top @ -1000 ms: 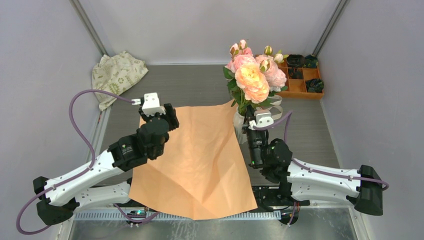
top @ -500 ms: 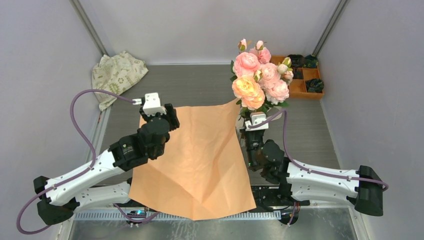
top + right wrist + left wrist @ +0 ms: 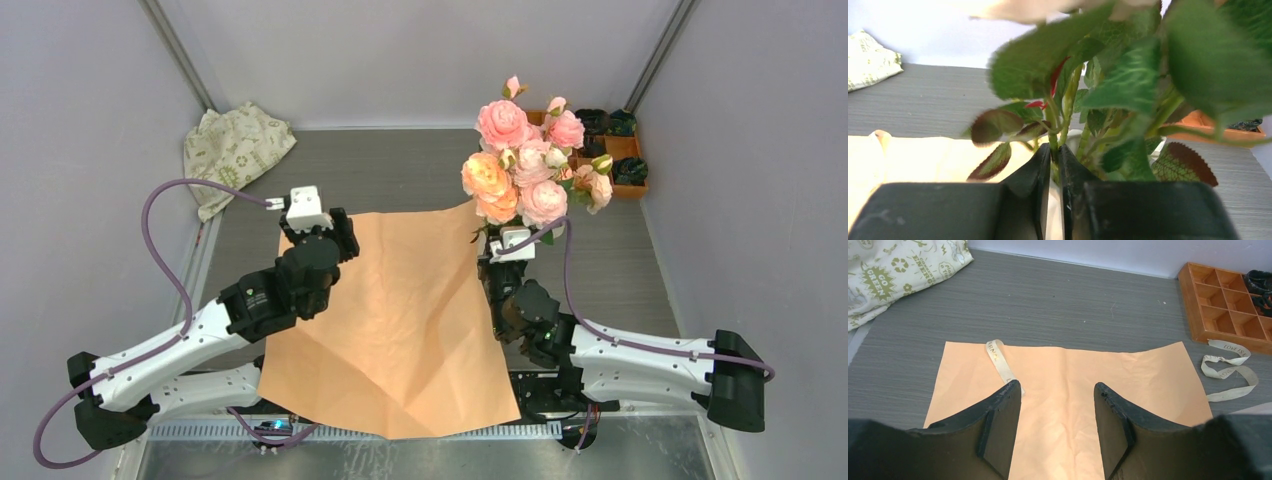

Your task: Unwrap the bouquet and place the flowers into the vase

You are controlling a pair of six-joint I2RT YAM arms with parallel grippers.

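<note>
Though its jaws sit almost together, the right tool (image 3: 1054,152) has the stems of the flowers (image 3: 520,165) nipped between them, blooms upright just off the far right corner of the orange paper (image 3: 400,320). The left tool (image 3: 1058,387) hangs partly open and empty over that paper's far edge. Unwrapping looks done; I can't make out the vase, so whether the stems are seated is unclear.

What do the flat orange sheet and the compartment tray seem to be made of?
Orange sheet: paper, matte, judging by its sharp creases and fold lines. Compartment tray: probably wood, smooth orange-brown finish, with thin straight dividers; painted board is possible.
</note>
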